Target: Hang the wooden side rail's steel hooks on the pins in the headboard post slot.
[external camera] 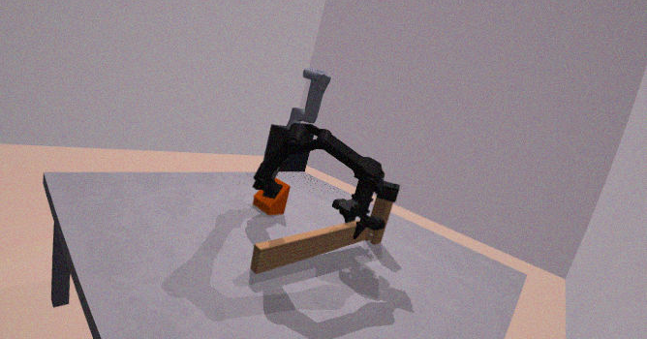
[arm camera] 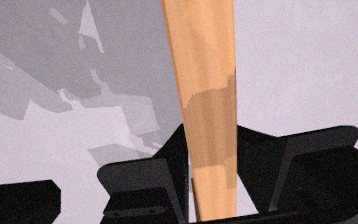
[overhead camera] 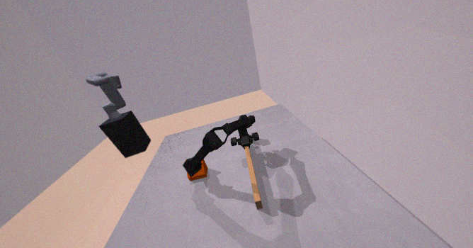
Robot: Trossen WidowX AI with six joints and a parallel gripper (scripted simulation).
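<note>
The wooden side rail (overhead camera: 252,174) (external camera: 310,247) (arm camera: 207,65) stands on its narrow edge, its far end low at the table. My gripper (overhead camera: 246,147) (external camera: 357,227) (arm camera: 199,124) is shut on the rail close to its post end, with a finger on each side. The headboard post (external camera: 383,212) stands upright with a black top, right at that end of the rail in the exterior view; in the top view the arm hides it. The steel hooks, the slot and the pins are hidden or too small to tell, so whether the hooks sit on the pins cannot be seen.
The arm's base stands on an orange block (overhead camera: 202,173) (external camera: 278,202) on the grey table (overhead camera: 170,212) (external camera: 145,217). A second, grey arm on a black box (overhead camera: 127,135) stands beyond the table edge. Shadows of the arm fall across the table.
</note>
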